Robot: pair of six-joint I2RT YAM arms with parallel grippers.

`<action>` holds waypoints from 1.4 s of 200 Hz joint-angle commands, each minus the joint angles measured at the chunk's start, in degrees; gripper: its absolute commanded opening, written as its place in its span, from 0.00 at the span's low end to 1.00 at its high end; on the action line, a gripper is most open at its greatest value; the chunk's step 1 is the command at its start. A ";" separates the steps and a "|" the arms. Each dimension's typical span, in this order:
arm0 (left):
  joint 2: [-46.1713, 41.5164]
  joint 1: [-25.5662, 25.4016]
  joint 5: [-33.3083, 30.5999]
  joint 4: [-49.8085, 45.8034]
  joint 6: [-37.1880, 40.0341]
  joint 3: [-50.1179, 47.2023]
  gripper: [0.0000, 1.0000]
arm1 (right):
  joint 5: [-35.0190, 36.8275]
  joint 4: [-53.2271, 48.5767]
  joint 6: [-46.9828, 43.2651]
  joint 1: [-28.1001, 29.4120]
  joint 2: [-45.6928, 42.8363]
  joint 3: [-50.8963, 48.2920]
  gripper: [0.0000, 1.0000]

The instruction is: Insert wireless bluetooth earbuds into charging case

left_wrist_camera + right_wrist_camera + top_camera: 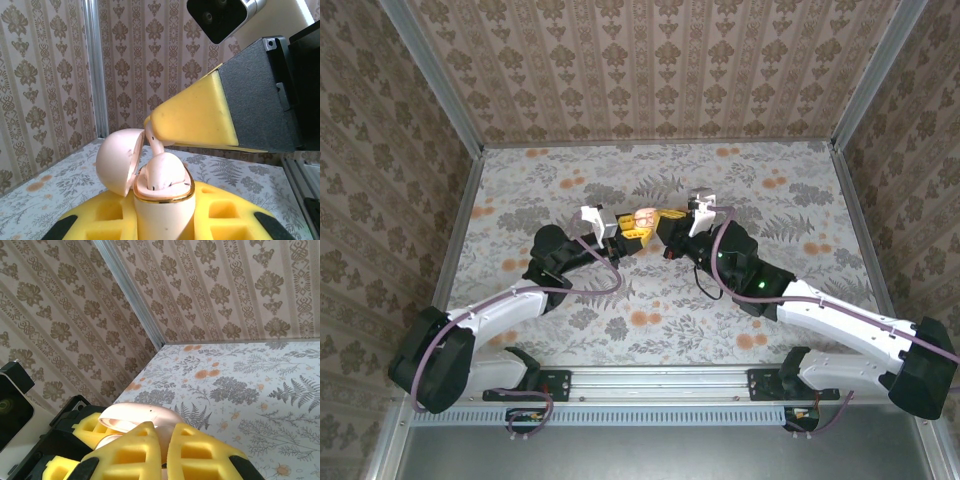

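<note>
Charging case (162, 202): probably light and slippery, clamped low in left claw (162, 224); tiny earbud (165, 172) pinched by stem in right claw (164, 452).

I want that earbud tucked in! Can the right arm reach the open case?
Probably yes: the lid is swung open and the right end effector, pinching an earbud, sits just above the charging case with nothing between.

Bright, even, warm light falls from above the charging case (162, 210). Its glossy lid carries a mild sheen without hard glare. On the table (800, 190), nearer than the case, shadows are faint and soft-edged. The wallpaper (50, 75) behind the case is slightly soft but readable. The top view is finely grainy around the case.
</note>
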 commanded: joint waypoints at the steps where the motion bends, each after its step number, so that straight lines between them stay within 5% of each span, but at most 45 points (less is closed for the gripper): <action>1: -0.74 -0.12 0.55 7.39 -1.09 1.62 0.00 | 4.32 -2.11 -2.76 -0.17 0.82 -1.33 0.07; 116: -0.52 -0.12 0.18 7.41 -1.05 1.62 0.00 | -1.03 -1.93 -4.22 -0.23 1.17 -1.94 0.08; 217: -0.34 -0.03 0.00 7.29 -0.87 1.49 0.00 | -7.16 -11.89 -0.85 0.07 -0.18 0.43 0.12; 280: -0.65 0.24 0.08 6.71 -1.05 1.08 0.00 | -13.19 -23.25 -0.97 -0.53 -1.50 10.65 0.47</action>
